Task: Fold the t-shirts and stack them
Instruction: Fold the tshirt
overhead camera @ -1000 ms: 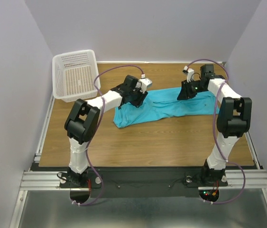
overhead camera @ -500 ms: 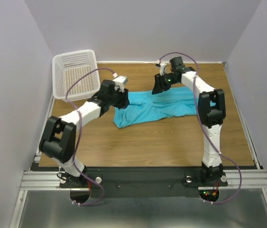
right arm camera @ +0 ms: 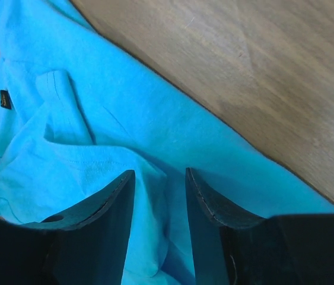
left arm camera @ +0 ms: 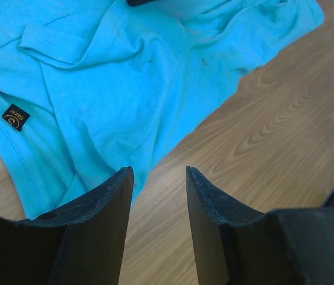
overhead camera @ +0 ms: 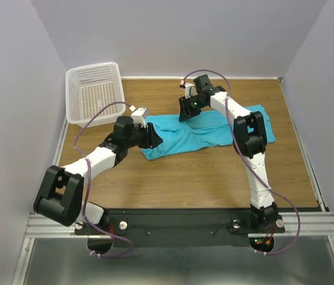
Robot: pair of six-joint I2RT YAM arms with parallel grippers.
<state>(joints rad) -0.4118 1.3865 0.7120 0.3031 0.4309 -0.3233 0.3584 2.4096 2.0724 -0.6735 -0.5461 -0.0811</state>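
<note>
The left jaws stand spread with nothing between them, hanging just above the near-left end of a turquoise t-shirt. In the left wrist view their dark pads frame the shirt's edge and bare wood of the tabletop. A small dark neck label shows on the collar to the left of them.

The right jaws are likewise parted and hold nothing. They are poised over the shirt's far edge, left of its middle, with rumpled cloth under both pads and wood beyond the hem.

The left arm lies low. Its elbow is folded down close to the near-left corner, and its white forearm stretches out toward the far right, ending at the shirt's left end. The right arm rises from its base at the near right and leans across the cloth. It then reaches far and left, and its wrist is bent down toward the shirt.

The t-shirt sprawls in a long, creased band from left to right across the far half of the tabletop, its right end near the right edge. A white mesh basket sits tilted at the far-left corner, well apart from the shirt.
</note>
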